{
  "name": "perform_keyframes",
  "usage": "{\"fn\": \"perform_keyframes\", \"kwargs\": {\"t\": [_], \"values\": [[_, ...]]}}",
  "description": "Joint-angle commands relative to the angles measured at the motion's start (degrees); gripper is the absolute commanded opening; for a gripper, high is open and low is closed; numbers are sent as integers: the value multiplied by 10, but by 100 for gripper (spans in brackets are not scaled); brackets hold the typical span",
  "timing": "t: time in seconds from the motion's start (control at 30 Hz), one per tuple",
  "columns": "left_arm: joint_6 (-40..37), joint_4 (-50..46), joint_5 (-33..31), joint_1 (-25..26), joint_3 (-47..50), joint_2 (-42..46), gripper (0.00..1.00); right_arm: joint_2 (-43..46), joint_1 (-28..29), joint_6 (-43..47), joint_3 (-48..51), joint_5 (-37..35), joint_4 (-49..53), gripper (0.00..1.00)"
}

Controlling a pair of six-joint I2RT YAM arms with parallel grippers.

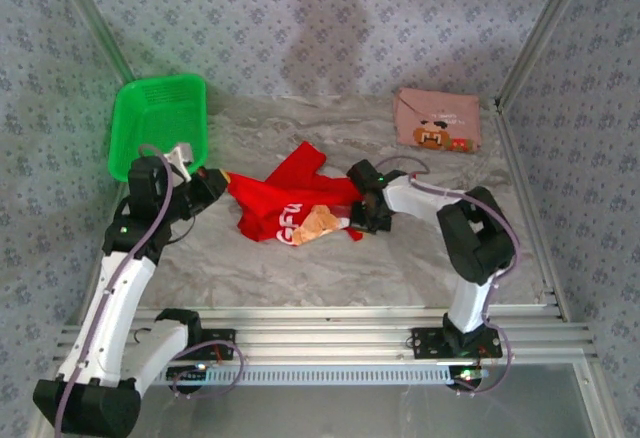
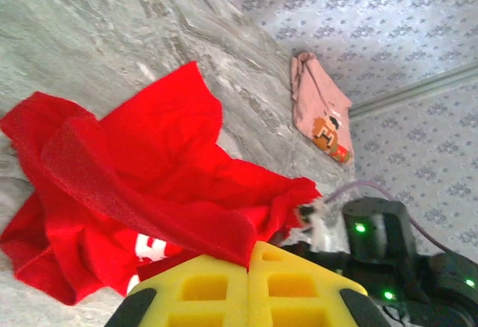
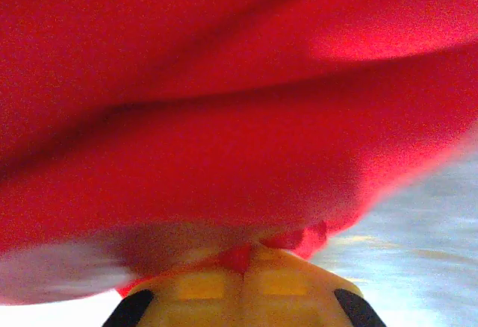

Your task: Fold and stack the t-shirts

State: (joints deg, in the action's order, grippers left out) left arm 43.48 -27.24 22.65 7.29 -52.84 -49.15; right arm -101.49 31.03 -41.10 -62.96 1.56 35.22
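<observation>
The red t-shirt (image 1: 285,203) lies crumpled at the middle of the table (image 1: 300,278), each end pinched in the closed left gripper (image 1: 213,186) and right gripper (image 1: 362,208); the pink t-shirt (image 1: 437,120) sits folded at the far right corner, unstacked.

The red shirt (image 1: 285,196) is a bright, plain red, with a tan print (image 1: 320,223) and white lettering (image 1: 290,226) on it; the pink shirt (image 1: 437,120) is dusty pink, printed with a brown, orange and white cartoon creature (image 1: 437,138); the basket (image 1: 160,118) is vivid green mesh; the table (image 1: 300,268) is grey with paler marbled streaks; the walls (image 1: 300,18) are pale blue-grey, dotted with a small repeating darker floral motif; the left arm (image 1: 110,298) and right arm (image 1: 470,298) are white with black joints and mauve cables; the left gripper (image 2: 249,267) has yellow pads (image 2: 205,288) edged in black; the right gripper (image 3: 245,267) has the same yellow pads (image 3: 287,282).
</observation>
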Motion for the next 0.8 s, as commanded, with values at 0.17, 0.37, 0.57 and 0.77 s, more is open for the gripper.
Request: {"fn": "perform_keyframes", "kwargs": {"t": [0.17, 0.37, 0.57, 0.77], "values": [[-27, -28, -7, -46, -29, 13, 0, 234, -116, 100, 76, -150, 55, 0], [-32, -38, -33, -66, -30, 15, 0, 313, -229, 180, 103, -175, 76, 0], [-32, -67, -82, -74, -21, 28, 0, 366, -274, 204, 153, -218, 54, 0], [-30, -69, -61, -75, 21, 62, 0, 364, -277, 124, 187, -111, 107, 16]]}}
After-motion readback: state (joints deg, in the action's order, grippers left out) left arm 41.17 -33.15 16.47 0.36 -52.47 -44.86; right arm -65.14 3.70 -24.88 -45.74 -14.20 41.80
